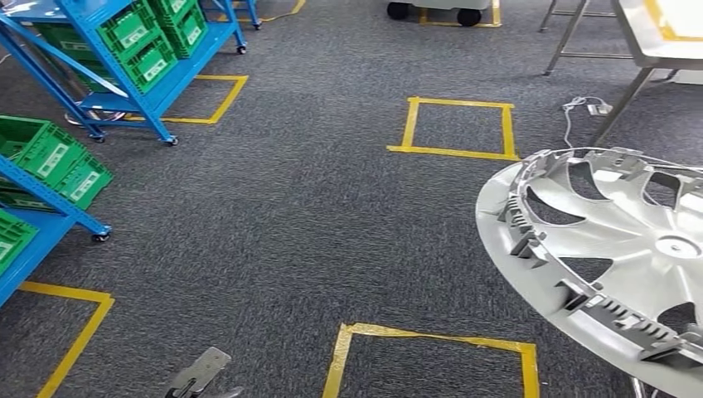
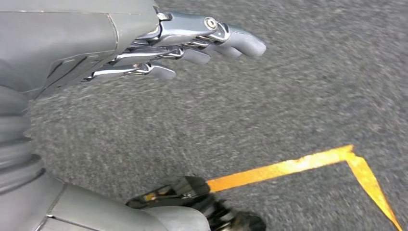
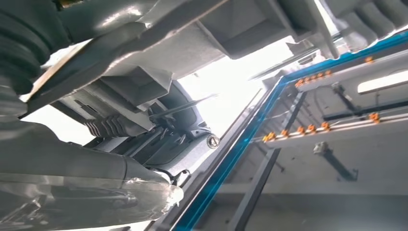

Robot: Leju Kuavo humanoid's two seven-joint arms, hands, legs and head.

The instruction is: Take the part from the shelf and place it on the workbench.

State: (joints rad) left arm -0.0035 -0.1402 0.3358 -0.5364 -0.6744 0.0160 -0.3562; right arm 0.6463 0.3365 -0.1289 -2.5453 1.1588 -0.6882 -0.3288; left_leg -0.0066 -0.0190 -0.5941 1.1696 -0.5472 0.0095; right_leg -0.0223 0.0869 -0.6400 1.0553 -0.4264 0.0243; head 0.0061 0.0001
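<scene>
Fingers [image 3: 115,126] seemingly grip one hubcap [image 1: 613,249].

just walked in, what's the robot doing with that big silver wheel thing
The robot carries a silver wheel cover at its right side over grey carpet marked with yellow tape squares. Its left hand hangs over the floor, holding nothing. Blue shelves with green bins stand to the left; a table leg shows ahead on the right.
</scene>
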